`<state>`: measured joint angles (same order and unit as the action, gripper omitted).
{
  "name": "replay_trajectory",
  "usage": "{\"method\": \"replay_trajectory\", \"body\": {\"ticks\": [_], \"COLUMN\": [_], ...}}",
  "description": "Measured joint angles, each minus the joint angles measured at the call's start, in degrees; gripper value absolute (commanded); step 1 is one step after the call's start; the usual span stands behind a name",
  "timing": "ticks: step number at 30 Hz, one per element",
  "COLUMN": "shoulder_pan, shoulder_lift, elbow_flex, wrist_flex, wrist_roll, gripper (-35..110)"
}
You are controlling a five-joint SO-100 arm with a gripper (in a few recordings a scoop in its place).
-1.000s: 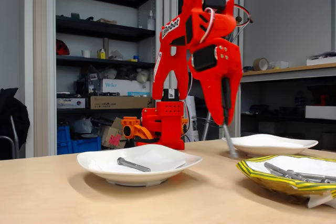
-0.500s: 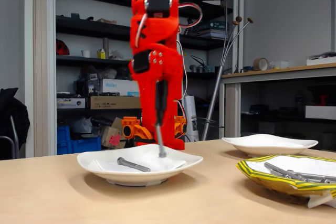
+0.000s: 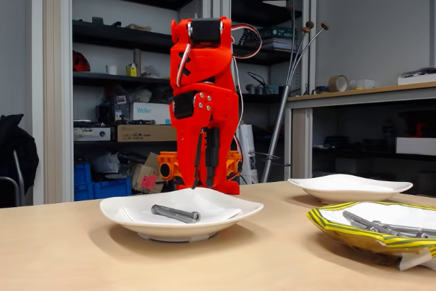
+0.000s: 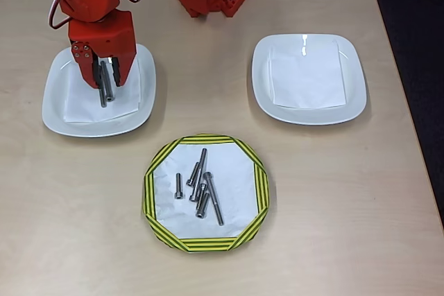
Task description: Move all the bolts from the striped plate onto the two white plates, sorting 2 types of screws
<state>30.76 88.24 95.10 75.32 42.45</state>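
So from the fixed view at table height, the red arm is standing over the left white plate (image 3: pixel 180 213) with its gripper (image 3: pixel 206 183) pointing straight down, fingers parted a bit and nothing between them. Long bolts (image 3: pixel 175 214) are lying flat in that plate right under it; from this angle they overlap, so I can't count them. The other white plate (image 3: pixel 350 187) sits behind on the right and looks bare. The striped plate (image 3: pixel 354 235) is in front at the right edge with a few bolts visible over its rim.

Overhead view is clearer. The gripper (image 4: pixel 104 74) hangs over the left white plate (image 4: pixel 59 105), jaws apart, and two long bolts (image 4: pixel 105 88) lie side by side on the napkin just below the fingers, not clamped. The right-hand white plate (image 4: pixel 354 81) has only its napkin. The striped plate (image 4: pixel 260 188) holds about six pieces, a mix of long ones and short ones (image 4: pixel 178 186), bunched near the middle with some touching.

My read: it's at the drop-off end of a run for the long kind. Next it needs to lift clear, swing over to the striped plate and pick one out of that cluster, which looks fiddly since they're leaning on each other. Shorts presumably go to the bare plate.
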Motion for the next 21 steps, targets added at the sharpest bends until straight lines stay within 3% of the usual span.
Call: {"method": "replay_trajectory", "body": {"ticks": [10,21], "shoulder_pan": [-11.2,-26.5], "shoulder_lift": [-4.5,-14.6], "elbow_flex": [-6.2,-16.4], "wrist_flex": [-4.5,-16.3], "wrist_roll": [6.2,25.0], "gripper": [12,15]}}
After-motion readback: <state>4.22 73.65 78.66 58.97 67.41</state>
